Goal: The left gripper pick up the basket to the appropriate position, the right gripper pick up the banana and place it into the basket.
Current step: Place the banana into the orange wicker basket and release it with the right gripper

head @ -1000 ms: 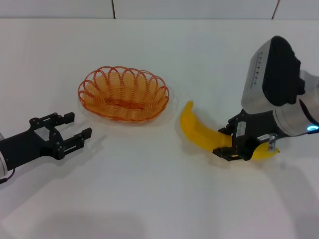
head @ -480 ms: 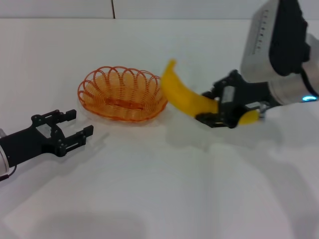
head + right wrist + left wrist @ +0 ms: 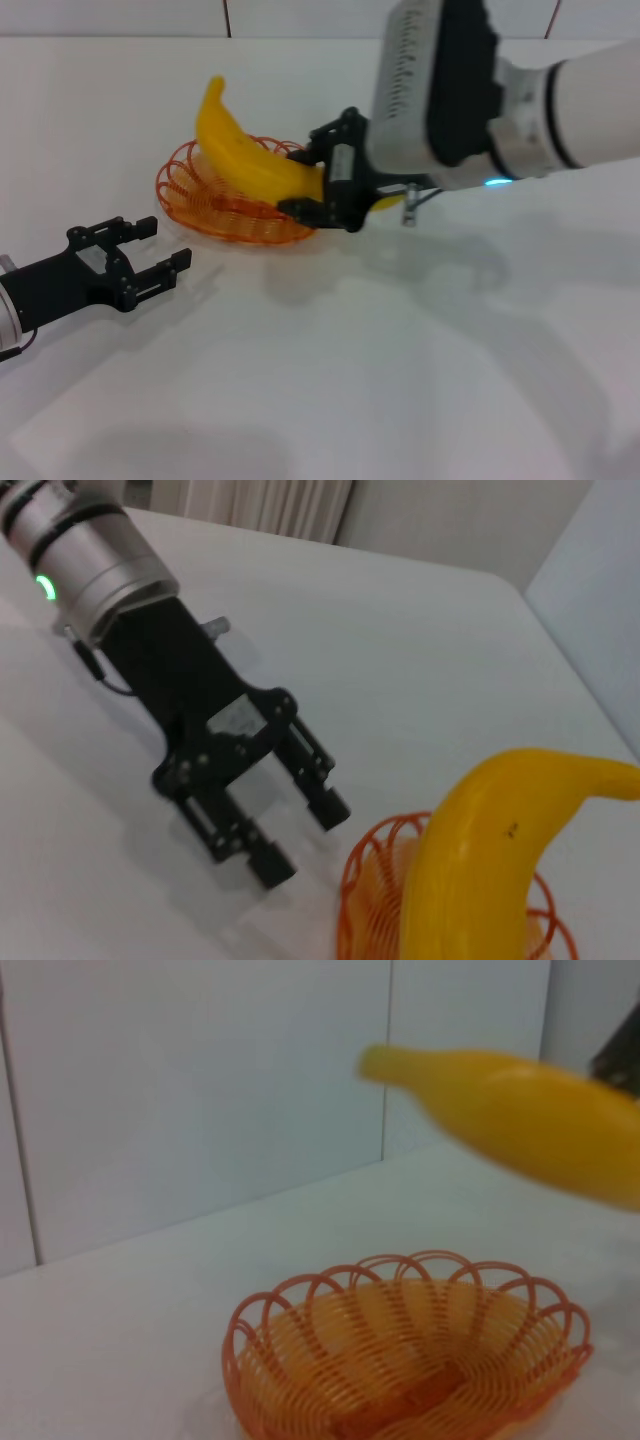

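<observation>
Nearest the desk's front-left edge, the left gripper is lying low over the white desk, jaws spread wide w/ nothing btwn them, fingers pointing toward the basket but well apart from it. Right wrist view is showing same claw from other side, open, fingers just short of the basket rim, not touching.

Further back, left of desk centre, the basket is sitting flat on the desk, upright, orange wire loops, nothing lying inside per left wrist view.

Over the basket, the right gripper is reaching in from the desk's right side, jaws clamped on the banana near its lower end. Banana is hanging in the air above the basket, tilted, free tip pointing up and toward the back-left. Left wrist view is showing the banana clear above the rim w/ a gap, not touching the wire. Right wrist view: banana is filling the near part, basket partly hidden behind it.

Beyond the desk's back edge, a white panelled wall is standing.
</observation>
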